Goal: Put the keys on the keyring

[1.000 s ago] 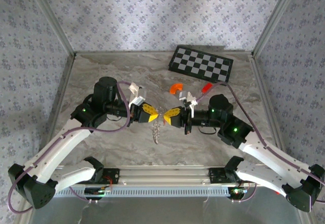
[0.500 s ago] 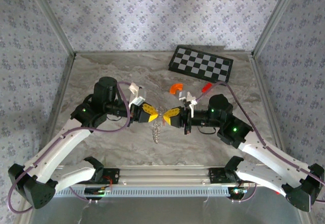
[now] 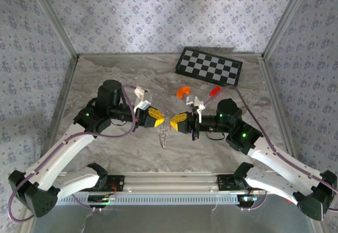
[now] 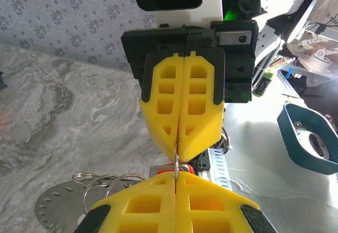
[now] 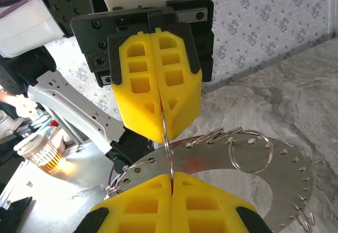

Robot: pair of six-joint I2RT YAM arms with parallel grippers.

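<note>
Left gripper (image 3: 156,118): you see its yellow fingers pressed together, pinching a thin wire ring of the keyring (image 5: 232,177).
Right gripper (image 3: 177,121): also clenched, nearly tip to tip with the left one, biting the same thin ring.
Keyring: it hangs between the 2 grippers, over the middle of the table (image 3: 105,74). A flat metal plate with small holes and several rings drops below the tips.
Keys (image 4: 177,166): a small red piece just where the tips meet, mostly hidden. You cannot tell if it sits on the ring.
Far side: checkered board (image 3: 209,66) at the back right, with orange arc (image 3: 182,91) and red brick (image 3: 215,91) before it.
</note>
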